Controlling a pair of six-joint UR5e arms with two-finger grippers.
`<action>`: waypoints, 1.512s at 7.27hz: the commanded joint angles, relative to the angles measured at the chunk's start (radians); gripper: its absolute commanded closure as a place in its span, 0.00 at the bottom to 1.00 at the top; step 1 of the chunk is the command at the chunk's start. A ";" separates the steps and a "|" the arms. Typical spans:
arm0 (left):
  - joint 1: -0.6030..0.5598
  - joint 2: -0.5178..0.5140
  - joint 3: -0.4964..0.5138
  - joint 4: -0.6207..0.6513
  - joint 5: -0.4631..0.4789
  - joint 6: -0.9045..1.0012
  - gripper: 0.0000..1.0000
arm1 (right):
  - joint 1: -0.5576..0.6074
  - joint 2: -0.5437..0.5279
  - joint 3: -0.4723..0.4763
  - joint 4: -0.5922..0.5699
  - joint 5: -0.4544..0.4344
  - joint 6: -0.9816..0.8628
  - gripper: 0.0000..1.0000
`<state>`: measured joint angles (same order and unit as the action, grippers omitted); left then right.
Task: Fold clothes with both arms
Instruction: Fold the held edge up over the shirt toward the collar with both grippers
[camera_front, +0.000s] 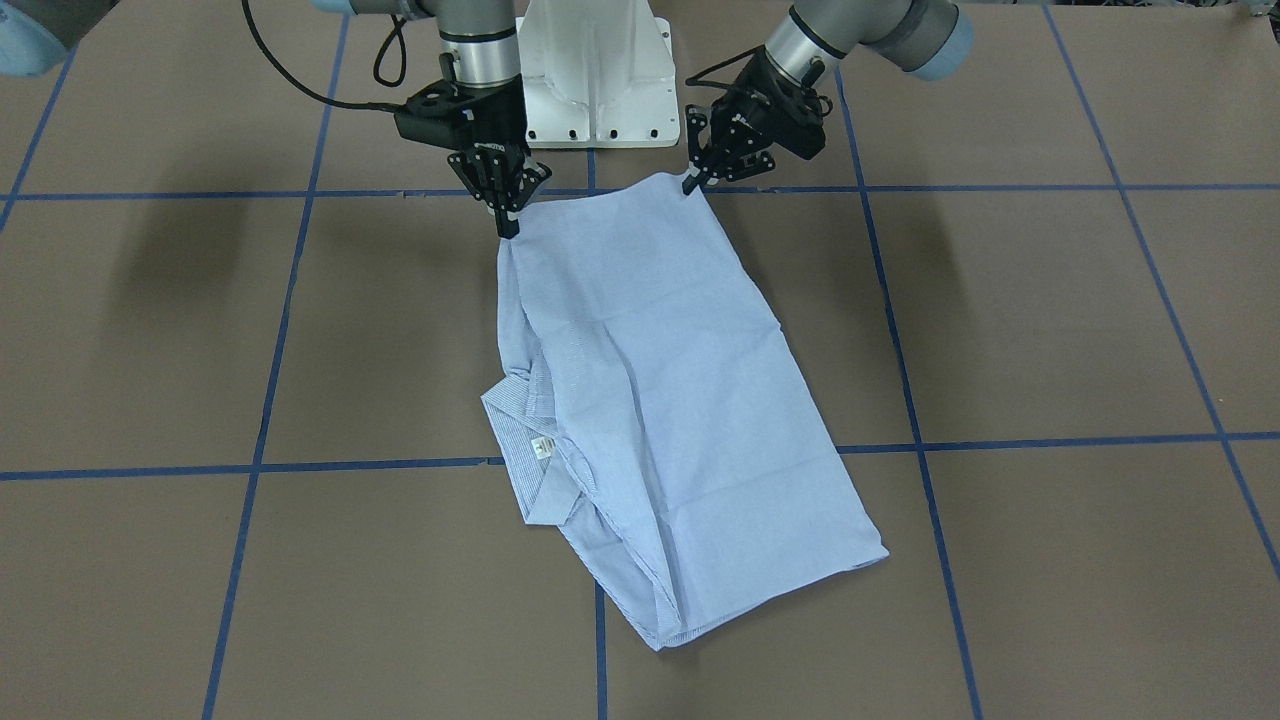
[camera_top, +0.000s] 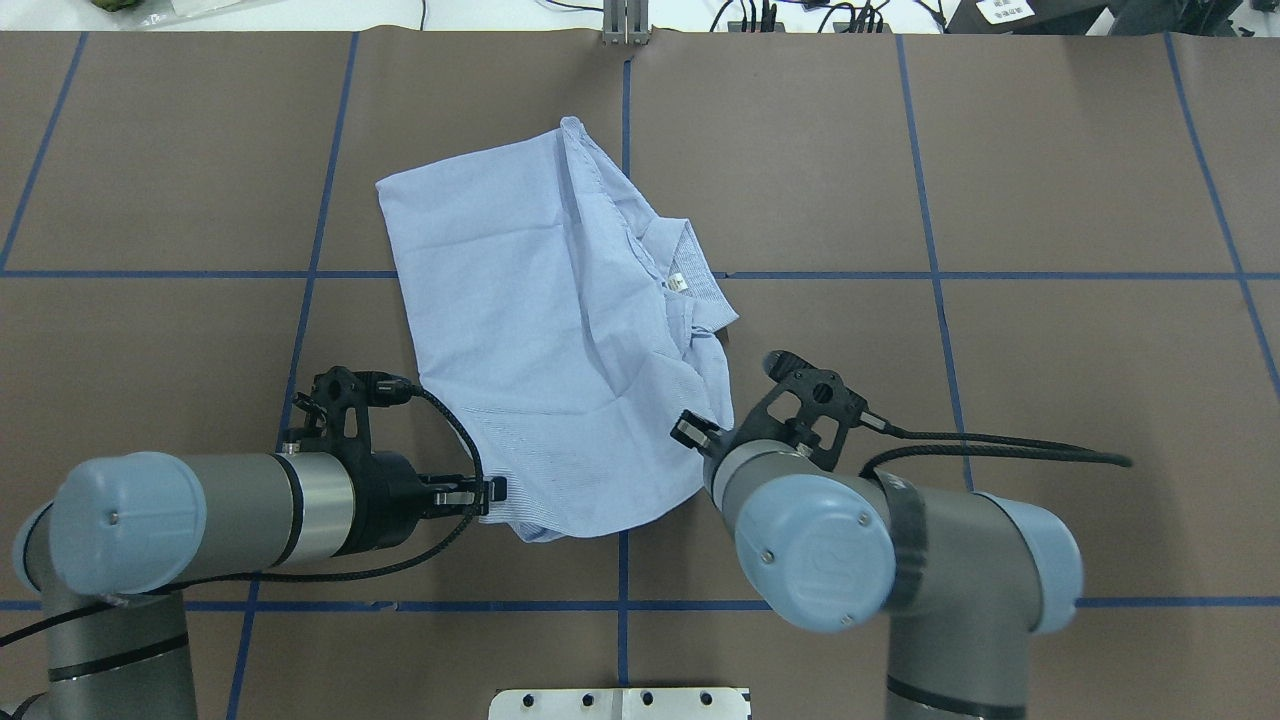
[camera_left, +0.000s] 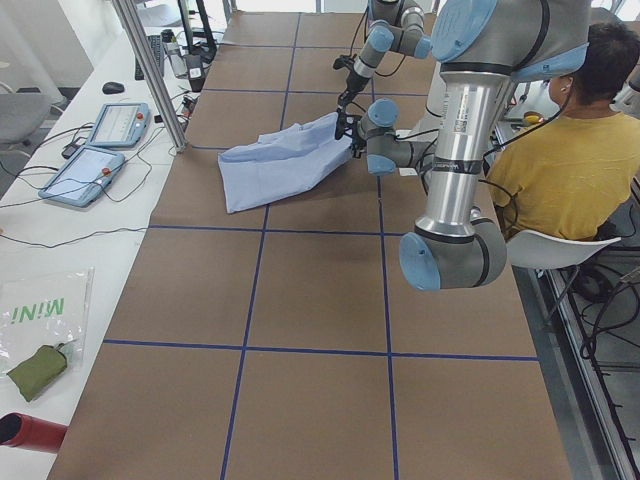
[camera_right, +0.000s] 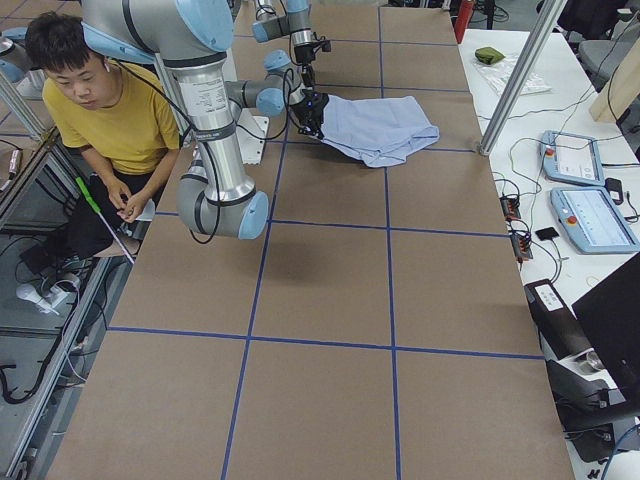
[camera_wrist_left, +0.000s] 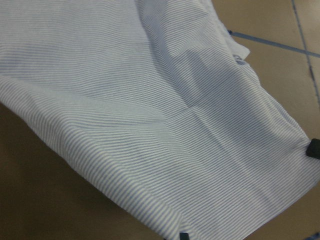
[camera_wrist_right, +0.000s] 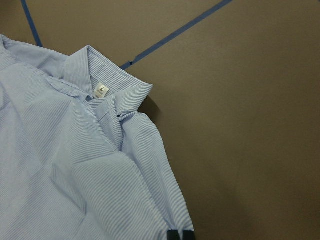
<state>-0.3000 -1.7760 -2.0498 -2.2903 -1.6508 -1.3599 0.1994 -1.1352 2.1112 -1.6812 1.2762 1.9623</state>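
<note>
The light blue-and-white striped shirt (camera_front: 660, 400) lies folded lengthwise on the brown table, running away from the robot. Its collar with a small white label (camera_front: 543, 447) shows on the robot's right side (camera_top: 680, 283). My left gripper (camera_front: 693, 183) is shut on the near corner of the shirt (camera_top: 530, 330), lifting it slightly. My right gripper (camera_front: 510, 225) is shut on the other near corner. In the overhead view my left gripper (camera_top: 495, 490) meets the shirt's near edge. The right wrist view shows the collar label (camera_wrist_right: 101, 91), and striped cloth (camera_wrist_left: 150, 125) fills the left wrist view.
The white pedestal base (camera_front: 597, 90) stands between the arms. Blue tape lines (camera_front: 1040, 440) cross the brown table. A person in a yellow shirt (camera_left: 560, 160) sits behind the robot. Teach pendants (camera_right: 590, 200) and a green pouch (camera_left: 38, 368) lie on the white side bench.
</note>
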 joint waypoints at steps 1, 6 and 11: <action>0.079 0.004 -0.084 0.003 0.005 -0.037 1.00 | -0.163 -0.081 0.221 -0.145 -0.107 0.032 1.00; 0.090 0.060 -0.274 0.259 -0.011 -0.041 1.00 | -0.223 0.052 0.312 -0.465 -0.190 0.098 1.00; -0.170 -0.137 -0.065 0.330 -0.007 0.023 1.00 | 0.078 0.160 -0.033 -0.200 -0.163 -0.090 1.00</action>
<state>-0.4053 -1.8663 -2.1839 -1.9625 -1.6595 -1.3697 0.2084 -0.9781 2.1794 -1.9799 1.1033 1.9164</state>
